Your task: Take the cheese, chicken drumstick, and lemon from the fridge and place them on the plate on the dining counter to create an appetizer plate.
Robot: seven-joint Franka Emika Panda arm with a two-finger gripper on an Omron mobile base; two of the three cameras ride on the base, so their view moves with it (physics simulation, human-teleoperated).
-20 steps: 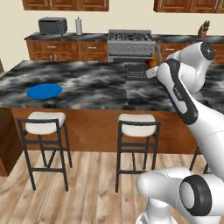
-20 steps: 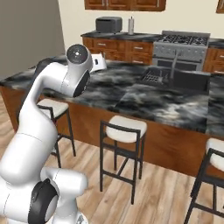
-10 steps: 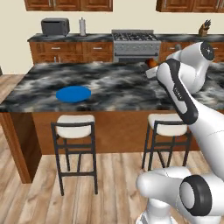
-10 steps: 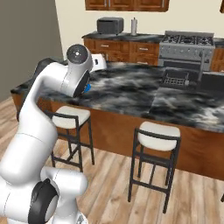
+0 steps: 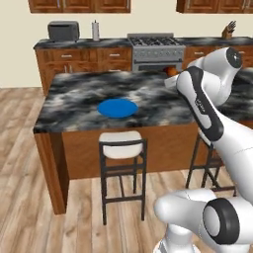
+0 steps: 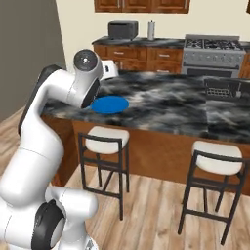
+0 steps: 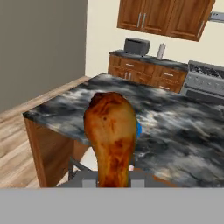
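In the hand view my gripper [image 7: 113,183] is shut on the thin end of the chicken drumstick [image 7: 111,131], reddish-brown and standing upright, fat end up. The same drumstick [image 5: 171,70] peeks out as an orange spot behind my upper arm in the left base view. It hangs above the dining counter [image 5: 148,94] [image 6: 171,105] [image 7: 175,127], right of the plate. The blue plate [image 5: 117,107] [image 6: 109,104] lies bare near the counter's front edge; a sliver of the plate [image 7: 139,129] shows behind the drumstick. The cheese and lemon are out of view.
Two stools [image 5: 121,146] [image 6: 217,158] stand at the counter's front. A dark rack [image 6: 222,88] sits on the counter to the right. The stove [image 5: 155,47] and toaster [image 5: 63,31] are on the back wall. A flat grey surface [image 6: 24,49] rises at left.
The whole picture has shifted sideways, so the base has driven along the counter toward the plate's end. The arm keeps its pose, and the drumstick stays in the grip.
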